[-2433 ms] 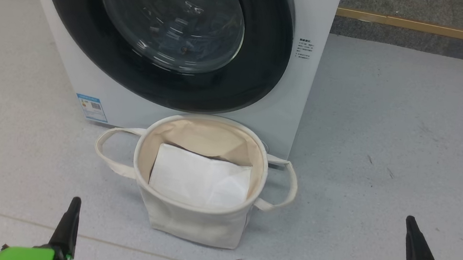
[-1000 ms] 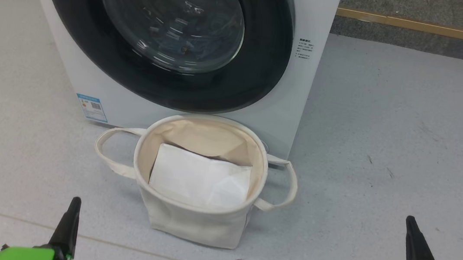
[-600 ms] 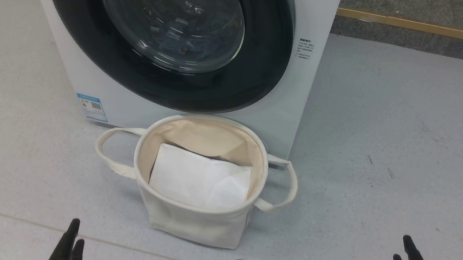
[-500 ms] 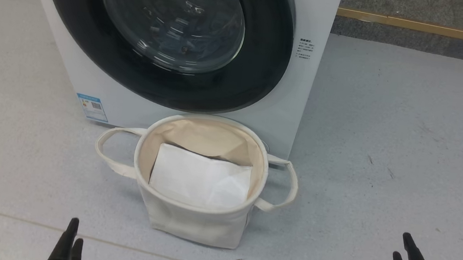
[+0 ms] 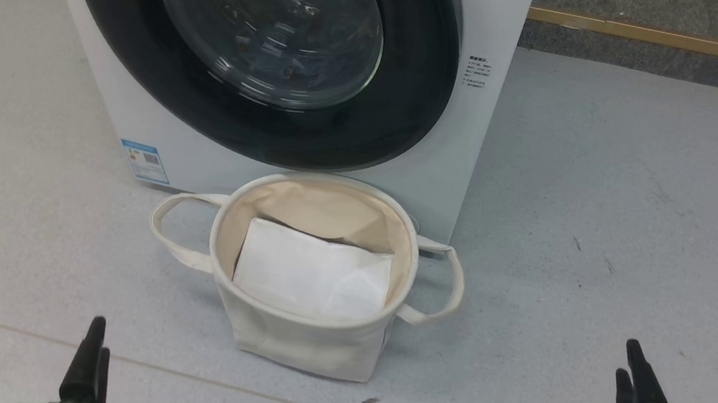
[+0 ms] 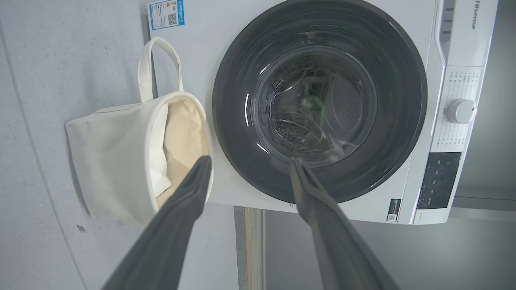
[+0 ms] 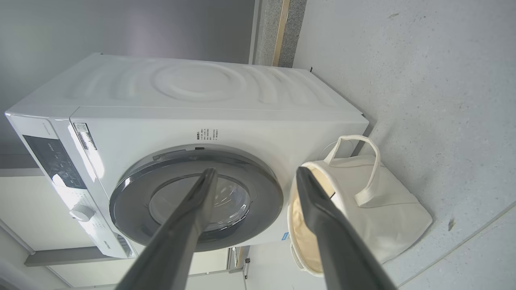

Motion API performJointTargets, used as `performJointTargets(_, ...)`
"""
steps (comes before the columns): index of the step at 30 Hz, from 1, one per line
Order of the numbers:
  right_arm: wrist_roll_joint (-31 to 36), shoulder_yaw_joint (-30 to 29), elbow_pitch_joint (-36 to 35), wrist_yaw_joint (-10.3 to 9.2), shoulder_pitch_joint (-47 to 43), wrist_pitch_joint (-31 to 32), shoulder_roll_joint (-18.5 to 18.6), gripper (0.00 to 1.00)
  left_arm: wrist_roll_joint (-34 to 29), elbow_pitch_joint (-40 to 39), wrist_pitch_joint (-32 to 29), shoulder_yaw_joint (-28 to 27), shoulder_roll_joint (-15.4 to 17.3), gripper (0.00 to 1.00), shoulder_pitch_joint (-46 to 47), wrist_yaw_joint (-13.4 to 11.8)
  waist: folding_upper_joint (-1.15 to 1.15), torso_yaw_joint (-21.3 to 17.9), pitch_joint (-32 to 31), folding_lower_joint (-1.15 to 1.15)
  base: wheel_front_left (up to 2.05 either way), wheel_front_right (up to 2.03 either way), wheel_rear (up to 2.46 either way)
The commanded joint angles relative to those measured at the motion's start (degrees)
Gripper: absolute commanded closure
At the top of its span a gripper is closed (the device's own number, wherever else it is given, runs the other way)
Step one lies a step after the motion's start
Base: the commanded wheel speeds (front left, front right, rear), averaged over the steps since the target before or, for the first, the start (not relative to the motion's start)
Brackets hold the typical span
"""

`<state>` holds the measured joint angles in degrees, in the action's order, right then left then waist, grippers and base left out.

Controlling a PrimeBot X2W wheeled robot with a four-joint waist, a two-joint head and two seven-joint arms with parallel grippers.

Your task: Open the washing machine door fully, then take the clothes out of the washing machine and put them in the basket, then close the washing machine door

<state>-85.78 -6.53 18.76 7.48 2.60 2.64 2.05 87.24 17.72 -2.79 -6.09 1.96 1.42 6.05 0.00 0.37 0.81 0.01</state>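
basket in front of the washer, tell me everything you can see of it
The basket is a round tub of soft cream canvas, slightly slumped, standing upright and open on the grey floor. Two loop handles stick out at opposite sides. Its inside looks tan, and a flat white sheet lies in it. It stands close before the washing machine, below the door; whether basket and machine touch cannot be told.

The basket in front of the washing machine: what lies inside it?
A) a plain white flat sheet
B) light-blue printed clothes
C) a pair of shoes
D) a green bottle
A: the head view shows a plain white flat sheet lying inside the basket.
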Motion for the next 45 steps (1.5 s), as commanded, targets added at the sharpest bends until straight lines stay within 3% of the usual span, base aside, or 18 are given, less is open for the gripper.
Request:
performJointTargets(1, 1.51, 0.30, -2.35, 0.00, 3.19, -0.60, 0.24, 0.00, -1.48, -2.73, 0.76, -0.88, 0.39, 0.00, 3.01, -0.13, 0.00, 0.02, 0.05, -0.01, 0.00, 0.00, 0.00)
performJointTargets(9, 7.98, 0.60, -3.98, 0.00, 5.19, -1.94, 0.32, 0.00, -7.09, -5.42, 2.10, -1.30, 0.43, 0.00, 3.53, -1.79, 0.00, -0.04, 0.19, -0.01, 0.00, 0.00, 0.00)
performJointTargets(20, 18.69, 3.03, -7.95, 0.00, 8.26, -3.78, 2.33, 0.00, -19.63, -11.54, 3.94, -1.34, 0.48, 0.00, 4.69, -3.20, 0.00, -0.07, 0.39, -0.01, 0.00, 0.00, 0.00)
performJointTargets(36, 34.25, 8.17, -9.85, 0.01, 11.40, -5.58, 4.59, 0.00, -41.08, -14.82, 6.62, 3.90, 2.38, 0.00, 5.84, -4.84, 0.00, 0.31, 0.83, -0.01, 0.00, 0.00, 0.00)
performJointTargets(45, 43.21, 10.20, -9.96, 0.01, 12.49, -6.59, 4.86, 0.00, -49.48, -15.06, 7.96, 8.10, 3.94, 0.00, 6.14, -5.89, 0.00, 0.56, 0.70, -0.01, 0.00, 0.00, 0.00)
